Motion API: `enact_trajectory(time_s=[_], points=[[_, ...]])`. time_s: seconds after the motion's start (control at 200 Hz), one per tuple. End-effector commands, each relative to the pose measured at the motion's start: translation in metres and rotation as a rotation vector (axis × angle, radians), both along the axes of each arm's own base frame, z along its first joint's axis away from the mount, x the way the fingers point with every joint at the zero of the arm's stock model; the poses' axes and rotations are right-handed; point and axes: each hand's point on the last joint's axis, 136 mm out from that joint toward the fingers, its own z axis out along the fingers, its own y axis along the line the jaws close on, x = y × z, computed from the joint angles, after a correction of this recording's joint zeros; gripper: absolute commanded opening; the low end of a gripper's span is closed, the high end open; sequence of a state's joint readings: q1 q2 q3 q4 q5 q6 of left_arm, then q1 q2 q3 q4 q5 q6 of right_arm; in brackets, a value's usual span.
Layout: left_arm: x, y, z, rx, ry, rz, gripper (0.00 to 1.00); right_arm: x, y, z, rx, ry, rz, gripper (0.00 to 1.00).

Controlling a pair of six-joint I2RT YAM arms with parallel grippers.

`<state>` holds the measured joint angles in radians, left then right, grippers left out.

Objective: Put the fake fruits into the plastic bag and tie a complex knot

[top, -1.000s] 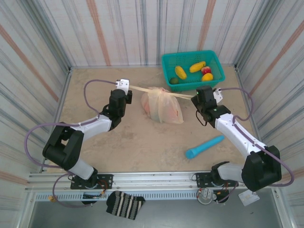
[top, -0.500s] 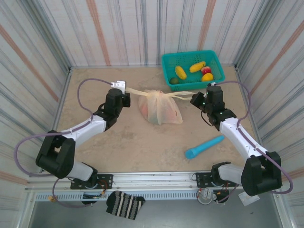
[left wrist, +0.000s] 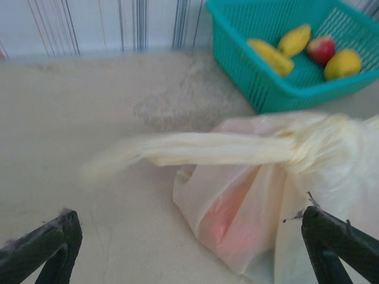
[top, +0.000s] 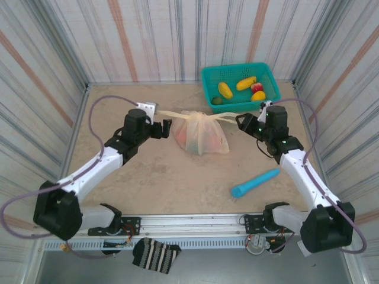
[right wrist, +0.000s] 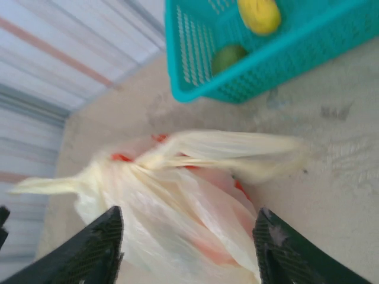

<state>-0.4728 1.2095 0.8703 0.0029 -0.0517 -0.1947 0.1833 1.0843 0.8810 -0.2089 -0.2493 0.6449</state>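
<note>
Cream plastic bag [top: 201, 133] lies between the left and right open jaws.

We see a robot lab cell: striped walls [top: 148, 41] box a beige table [top: 166, 171], robot arms [top: 89, 171] bolted to an aluminium rail [top: 195, 222].

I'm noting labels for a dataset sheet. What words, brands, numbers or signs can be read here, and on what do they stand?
No text can be read.
The plastic bag shows only red-orange patches, no letters.
The teal basket, blue stick and wall panels show no writing.
A white tag by the right arm's base is too small to read.
</note>
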Motion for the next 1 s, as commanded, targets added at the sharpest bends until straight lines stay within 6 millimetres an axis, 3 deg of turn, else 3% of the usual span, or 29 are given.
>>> enact_trajectory(time_s=[0.0, 0.165, 0.301, 0.386, 0.446, 0.531, 0.601, 0.666, 0.756, 0.822, 0.902, 0.992], points=[[-0.014, 0.022, 0.049, 0.017, -0.176, 0.04, 0.99, -0.012, -0.013, 0.043, -0.078, -0.109, -0.023, 0.98], [-0.036, 0.055, 0.099, 0.072, -0.4, 0.129, 0.99, -0.03, -0.058, 0.068, -0.223, -0.16, -0.246, 1.0], [-0.033, 0.103, 0.1, 0.153, -0.507, 0.366, 0.99, -0.033, -0.096, 0.065, -0.264, -0.255, -0.461, 1.0], [-0.016, 0.147, 0.069, 0.172, -0.407, 0.543, 0.99, -0.028, -0.101, 0.069, -0.328, -0.4, -0.462, 0.99], [-0.001, 0.185, 0.035, 0.16, -0.281, 0.684, 0.99, -0.026, -0.131, 0.053, -0.351, -0.412, -0.621, 0.99], [0.021, 0.198, -0.015, 0.231, -0.137, 0.598, 0.99, -0.013, -0.148, 0.036, -0.415, -0.427, -0.656, 0.99], [0.027, 0.211, -0.046, 0.271, -0.07, 0.601, 0.99, -0.001, -0.159, 0.014, -0.515, -0.357, -0.682, 0.99], [0.03, 0.213, -0.07, 0.314, -0.049, 0.582, 0.99, 0.019, -0.157, -0.006, -0.662, -0.312, -0.588, 0.99], [0.034, 0.188, -0.092, 0.299, -0.039, 0.411, 0.99, 0.039, -0.155, -0.044, -0.803, -0.234, -0.449, 1.0], [0.037, 0.176, -0.103, 0.203, 0.009, 0.332, 0.99, 0.048, -0.147, -0.077, -0.734, -0.181, -0.345, 1.0], [0.043, 0.17, -0.109, 0.179, 0.005, 0.288, 0.99, 0.056, -0.131, -0.102, -0.683, -0.18, -0.237, 1.0], [0.042, 0.172, -0.126, 0.151, 0.023, 0.276, 0.98, 0.068, -0.123, -0.103, -0.622, -0.191, -0.188, 1.0]])
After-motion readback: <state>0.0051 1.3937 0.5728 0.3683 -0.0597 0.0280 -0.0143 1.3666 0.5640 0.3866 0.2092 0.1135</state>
